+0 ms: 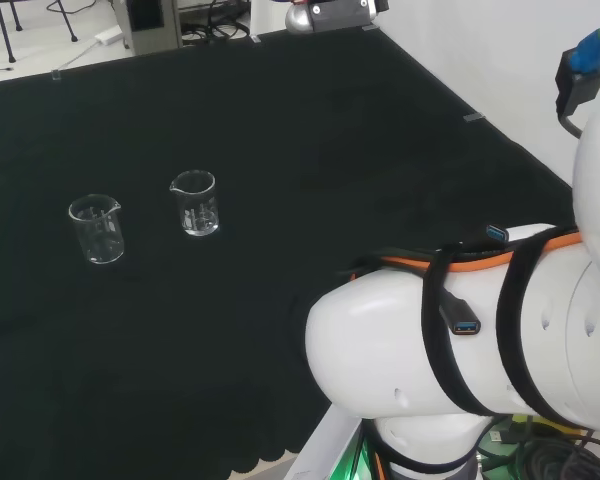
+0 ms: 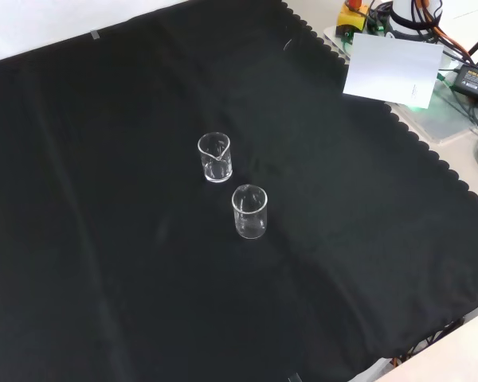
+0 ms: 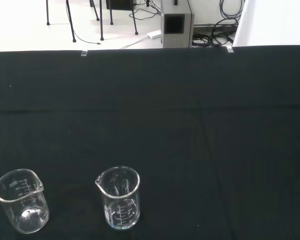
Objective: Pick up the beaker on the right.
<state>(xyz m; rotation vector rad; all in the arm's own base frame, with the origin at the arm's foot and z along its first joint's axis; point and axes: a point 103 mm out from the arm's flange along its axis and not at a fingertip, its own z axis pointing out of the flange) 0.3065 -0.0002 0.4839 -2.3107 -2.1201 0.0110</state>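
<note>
The bench (image 1: 280, 120) is covered edge to edge with black cloth (image 2: 103, 263), whose scalloped hem shows along the right side in the front view. In the head view the arm's white links (image 1: 450, 350) bulk large at the lower right, strapped with black bands and an orange-edged cable. Whether the hand is wide, narrow or holding anything cannot be told from these views.

Two clear glass beakers stand upright on the cloth, near each other but apart, and both look empty. In the head view the right beaker (image 1: 194, 203) stands a little farther off than the left beaker (image 1: 97, 229), with its spout turned to the view's left. In the front view the same pair stand one behind the other: the right beaker (image 2: 214, 157) is the upper, farther one and the left beaker (image 2: 249, 211) is the nearer one, slightly to the view's right. In the wrist view the right beaker (image 3: 118, 197) shows printed graduation marks on its wall and a spout on its rim, with the left beaker (image 3: 22, 201) beside it, also marked.

Past the cloth's far edge in the front view lie a white sheet (image 2: 392, 70) and some cables (image 2: 470, 72).
</note>
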